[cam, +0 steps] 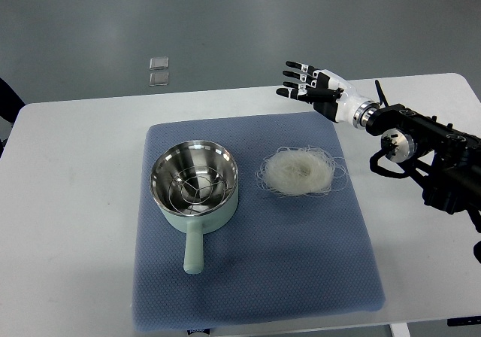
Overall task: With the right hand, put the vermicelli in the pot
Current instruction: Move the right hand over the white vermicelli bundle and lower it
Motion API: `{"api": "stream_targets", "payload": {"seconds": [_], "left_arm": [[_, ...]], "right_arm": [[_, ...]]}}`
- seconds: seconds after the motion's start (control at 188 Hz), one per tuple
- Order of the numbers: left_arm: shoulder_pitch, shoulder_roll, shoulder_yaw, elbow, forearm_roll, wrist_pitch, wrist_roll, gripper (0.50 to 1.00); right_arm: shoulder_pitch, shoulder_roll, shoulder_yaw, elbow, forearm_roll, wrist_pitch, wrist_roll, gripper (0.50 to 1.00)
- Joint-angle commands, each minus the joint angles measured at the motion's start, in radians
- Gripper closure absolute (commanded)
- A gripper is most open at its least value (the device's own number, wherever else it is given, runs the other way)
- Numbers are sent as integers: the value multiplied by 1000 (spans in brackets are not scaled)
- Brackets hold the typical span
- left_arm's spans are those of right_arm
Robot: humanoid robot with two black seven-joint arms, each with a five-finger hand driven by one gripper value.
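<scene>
1. Right robot hand [310,87] hangs over the far edge of the blue mat [255,277], fingers spread, holding nothing.
2. Vermicelli [301,171] sits in a loose nest on the mat, below the hand, well apart from it.
3. Pale green pot [195,186] is just left of the noodles, handle pointing toward the robot, on the blue mat.

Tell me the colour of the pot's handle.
Pale mint green, like the pot's outer wall; the handle shows clearly in the top view.

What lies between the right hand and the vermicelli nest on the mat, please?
Nothing: in the top view, only bare blue mat and white table separate the open right hand from the vermicelli.
</scene>
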Motion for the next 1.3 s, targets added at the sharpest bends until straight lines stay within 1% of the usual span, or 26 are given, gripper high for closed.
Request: {"api": "stream_targets", "payload": {"seconds": [0.0,0.521,0.611,0.67,0.733,0.882,0.978,1.116,1.297], "left_arm": [[-1,0,0,-3,0,0,4,500],[-14,0,3,3,0,0,4,500],[-14,0,0,3,0,0,3,500],[-14,0,0,2,0,0,4,500],[-14,0,0,3,0,0,3,500],[-14,0,5,3,0,0,3,500],[-14,0,3,3,0,0,3,500],[-14,0,2,3,0,0,3,500],[-14,0,3,3,0,0,3,500]], "right_arm": [[1,0,0,1,2,6,0,572],[3,-11,-8,1,-5,14,0,572],[4,-13,-12,5,-89,22,5,572],[4,-23,-12,25,-163,23,9,572],[-2,-60,-8,54,-232,23,9,572],[-2,-134,-12,177,-298,26,11,572],[-5,-184,-12,243,-353,57,14,572],[-32,-235,-12,297,-486,123,48,572],[-66,-284,-12,343,-630,178,144,572]]}}
